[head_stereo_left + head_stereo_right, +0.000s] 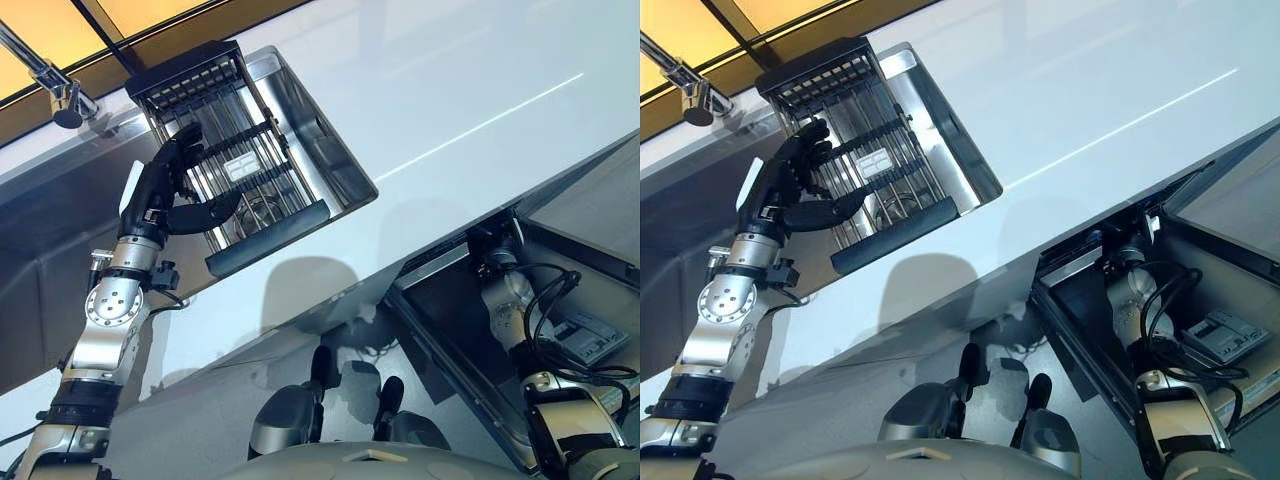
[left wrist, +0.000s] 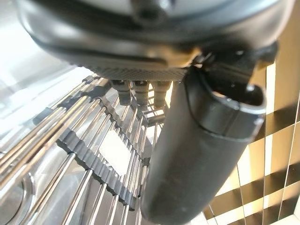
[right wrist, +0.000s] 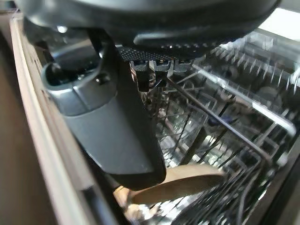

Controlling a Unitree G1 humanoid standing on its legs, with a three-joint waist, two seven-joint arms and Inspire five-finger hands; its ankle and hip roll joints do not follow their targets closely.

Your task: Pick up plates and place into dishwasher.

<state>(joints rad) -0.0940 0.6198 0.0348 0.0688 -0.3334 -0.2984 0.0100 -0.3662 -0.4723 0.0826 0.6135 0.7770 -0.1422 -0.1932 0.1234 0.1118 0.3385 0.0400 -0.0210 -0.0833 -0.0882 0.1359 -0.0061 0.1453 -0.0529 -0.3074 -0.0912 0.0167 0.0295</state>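
Observation:
A tan plate point(image 3: 183, 180) lies tilted among the wires of the dishwasher rack point(image 3: 243, 108), just past the thumb of my right hand point(image 3: 112, 136). That hand's fingers look straight and do not curl round the plate. My right arm reaches down into the open dishwasher point(image 1: 450, 300) at the lower right. My left hand point(image 1: 165, 185) hovers open over the roll-up wire rack point(image 1: 255, 165) that spans the steel sink point(image 1: 340, 160), thumb spread toward the rack's near end. I see no plate on that sink rack point(image 2: 93, 154).
A black slotted basket point(image 1: 185, 75) sits at the sink's far end, with the tap point(image 1: 55, 95) to its left. The white countertop point(image 1: 480, 110) stretches to the right. The dishwasher's side wall point(image 3: 33, 140) runs close beside my right hand.

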